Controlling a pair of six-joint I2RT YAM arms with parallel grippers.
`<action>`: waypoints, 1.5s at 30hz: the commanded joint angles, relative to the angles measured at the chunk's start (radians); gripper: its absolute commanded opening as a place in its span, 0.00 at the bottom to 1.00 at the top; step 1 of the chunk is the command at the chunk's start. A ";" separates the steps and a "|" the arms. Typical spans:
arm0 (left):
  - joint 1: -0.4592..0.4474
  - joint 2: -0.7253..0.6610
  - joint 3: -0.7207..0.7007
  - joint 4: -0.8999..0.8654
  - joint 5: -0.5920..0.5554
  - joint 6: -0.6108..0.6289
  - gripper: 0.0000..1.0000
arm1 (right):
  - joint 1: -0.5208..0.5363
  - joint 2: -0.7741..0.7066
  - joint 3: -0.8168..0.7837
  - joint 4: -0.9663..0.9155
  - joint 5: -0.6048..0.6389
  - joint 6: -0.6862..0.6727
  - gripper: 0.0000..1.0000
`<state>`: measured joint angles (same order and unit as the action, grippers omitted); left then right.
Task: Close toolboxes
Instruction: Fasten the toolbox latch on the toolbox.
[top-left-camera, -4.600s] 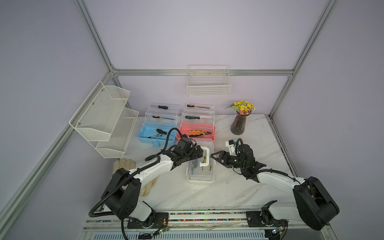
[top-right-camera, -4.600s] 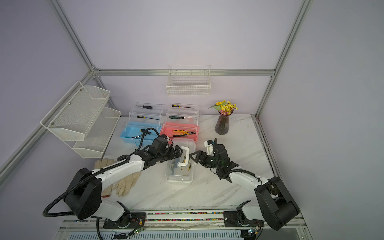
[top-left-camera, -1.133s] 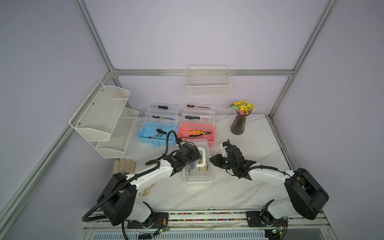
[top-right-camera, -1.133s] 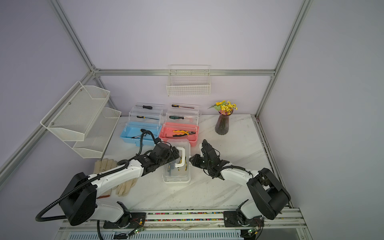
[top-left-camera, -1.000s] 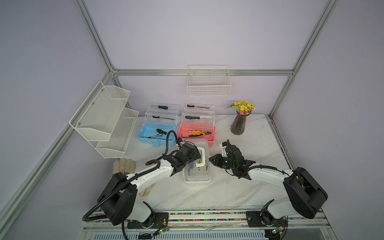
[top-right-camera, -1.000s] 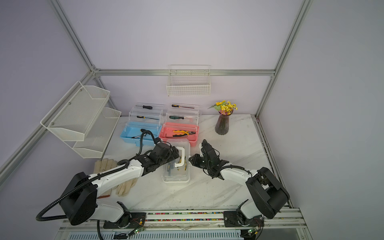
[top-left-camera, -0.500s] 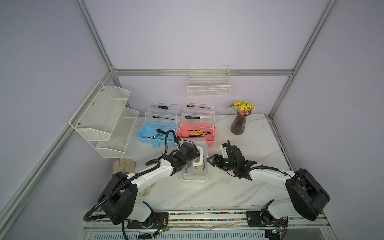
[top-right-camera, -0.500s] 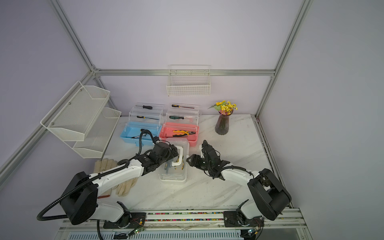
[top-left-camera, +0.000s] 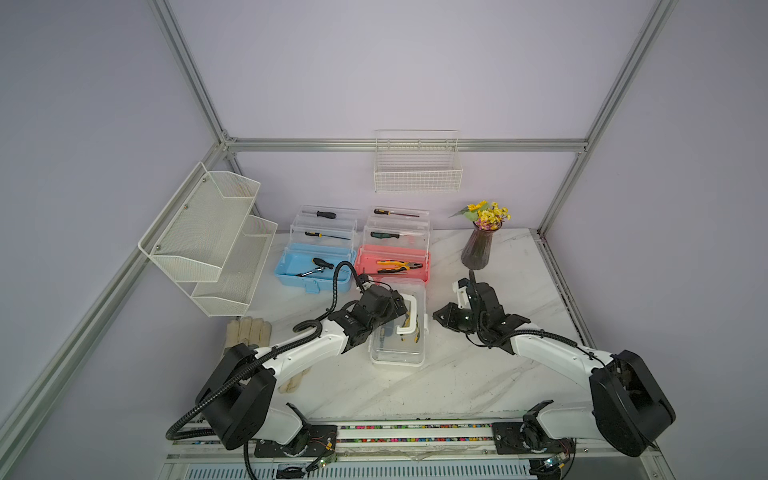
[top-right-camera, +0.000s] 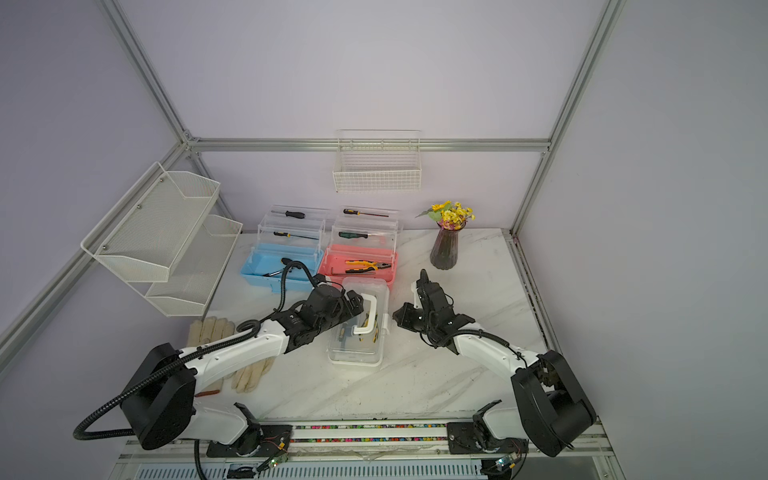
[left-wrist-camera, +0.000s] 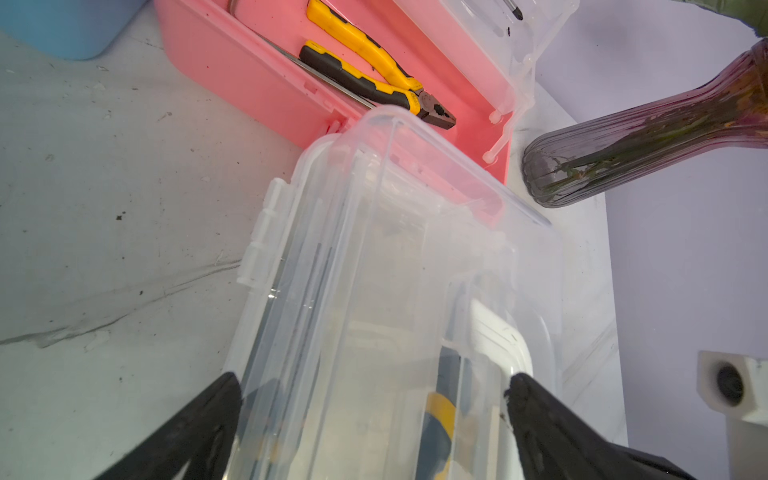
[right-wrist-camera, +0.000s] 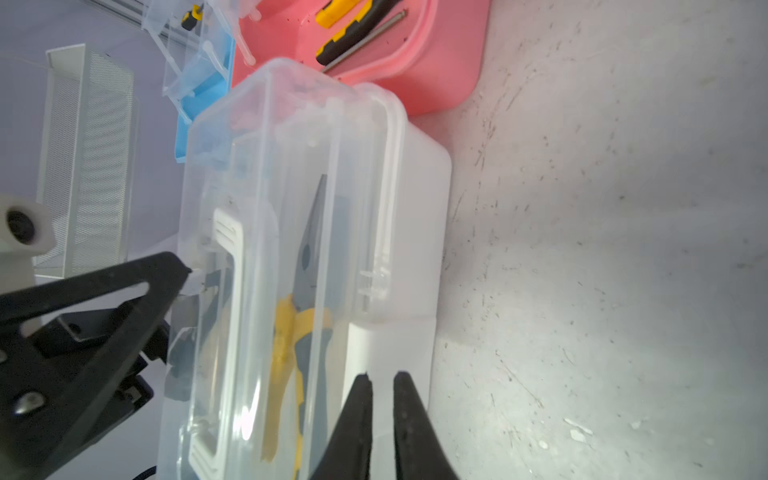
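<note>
The left pincer (left-wrist-camera: 374, 382) is spread wide open over the white toolbox (top-left-camera: 398, 353) — one black finger by each long side of its clear lid, which lies down flat. The right pincer (right-wrist-camera: 382, 377) is squeezed shut, with its tips right by the white latch (right-wrist-camera: 395, 345) on the box's side. Yellow pliers (right-wrist-camera: 291, 328) lie inside the box. Just behind it sit the pink toolbox (top-left-camera: 368, 264) and the blue toolbox (top-left-camera: 307, 282), side by side — both have their lids up.
</note>
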<state>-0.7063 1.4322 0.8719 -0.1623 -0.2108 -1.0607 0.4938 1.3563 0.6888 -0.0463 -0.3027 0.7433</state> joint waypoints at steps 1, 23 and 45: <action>-0.010 0.012 -0.046 -0.049 0.065 -0.050 1.00 | 0.015 0.009 -0.020 -0.006 0.007 -0.001 0.16; -0.071 0.037 -0.073 0.009 0.074 -0.134 1.00 | 0.075 0.156 0.005 0.205 -0.102 0.074 0.17; -0.114 0.062 -0.065 0.060 0.018 -0.171 1.00 | 0.102 0.062 0.229 -0.453 0.287 -0.078 0.46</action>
<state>-0.7750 1.4677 0.8387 -0.0364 -0.3294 -1.1393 0.5762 1.4899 0.8425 -0.3256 -0.1246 0.7162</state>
